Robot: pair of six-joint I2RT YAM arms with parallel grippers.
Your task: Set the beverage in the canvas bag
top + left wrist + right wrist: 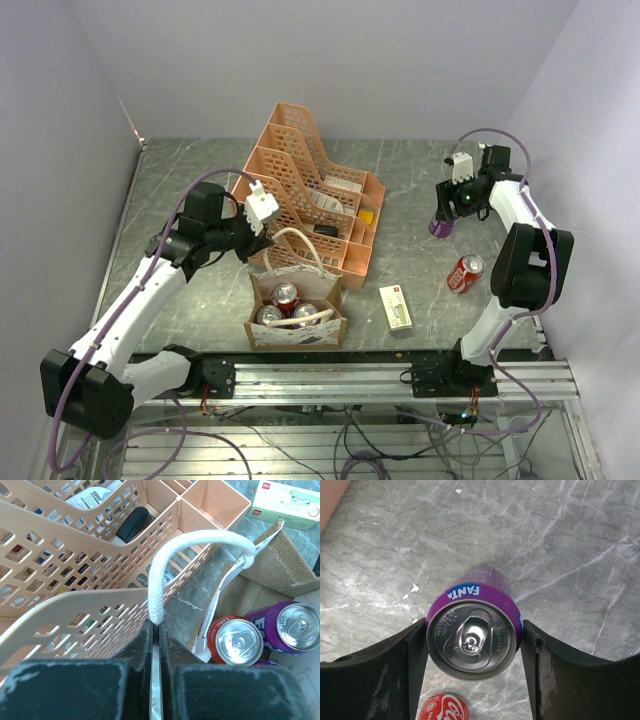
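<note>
The tan canvas bag (pixel 297 322) stands near the front edge, with a red can (pixel 286 295) and two more cans inside. My left gripper (pixel 262 230) is shut on the bag's rear white loop handle (pixel 165 575), pinched between the jaws (pixel 156 625) and held up. In the left wrist view the bag's burlap wall (pixel 287 565) holds a red Coke can (pixel 235 642) and a purple can (pixel 295 625). My right gripper (pixel 443 222) is at the far right, closed round an upright purple Fanta can (pixel 472 632), a finger on each side (pixel 472 645).
A peach lattice file organizer (pixel 310 185) stands just behind the bag and close beside my left gripper (pixel 75 605). A red Coke can (pixel 465 272) stands on the table near the right arm (pixel 444 707). A small white box (pixel 396 306) lies right of the bag.
</note>
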